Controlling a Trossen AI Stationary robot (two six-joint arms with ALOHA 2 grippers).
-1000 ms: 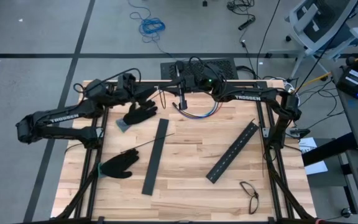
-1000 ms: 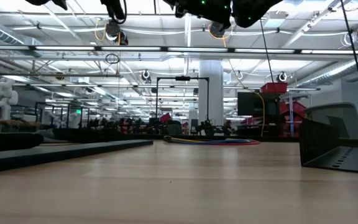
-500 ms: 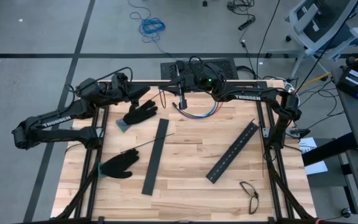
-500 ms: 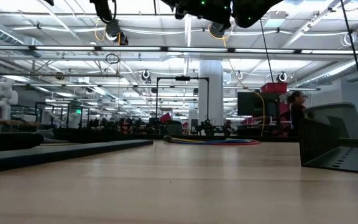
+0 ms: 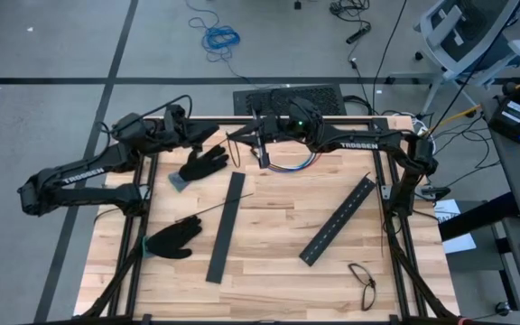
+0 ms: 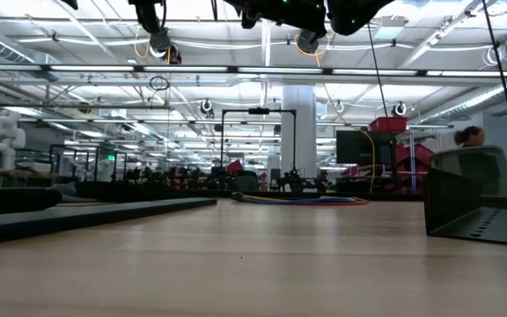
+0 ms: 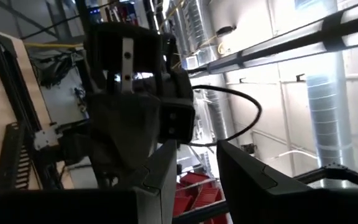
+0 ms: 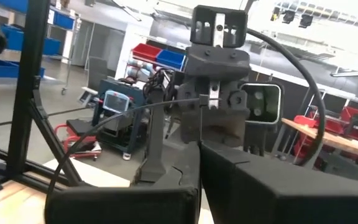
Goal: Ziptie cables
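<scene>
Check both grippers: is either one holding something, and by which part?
The right gripper is shut on a ziptie, pinching it near one end. Between the left gripper's fingers, nothing can be made out.

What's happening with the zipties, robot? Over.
Right hand shut on thin dark plastic ziptie, above wooden table's back edge. Left hand open, facing it. Coloured wire bundle lying loose nearby. Nothing in the way.

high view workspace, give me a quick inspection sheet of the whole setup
surface: wooden table, bare wood between items
job's things: one ziptie gripped in the right pincer; loose ziptie lying left of centre
clutter: one slotted bar, one plain dark bar, two gloves, glasses
grippers: left pincer open, empty, raised at back left; right pincer shut, raised at back centre
cables: coloured bundle near the back edge
surroundings: blue cord on floor, chair
</scene>
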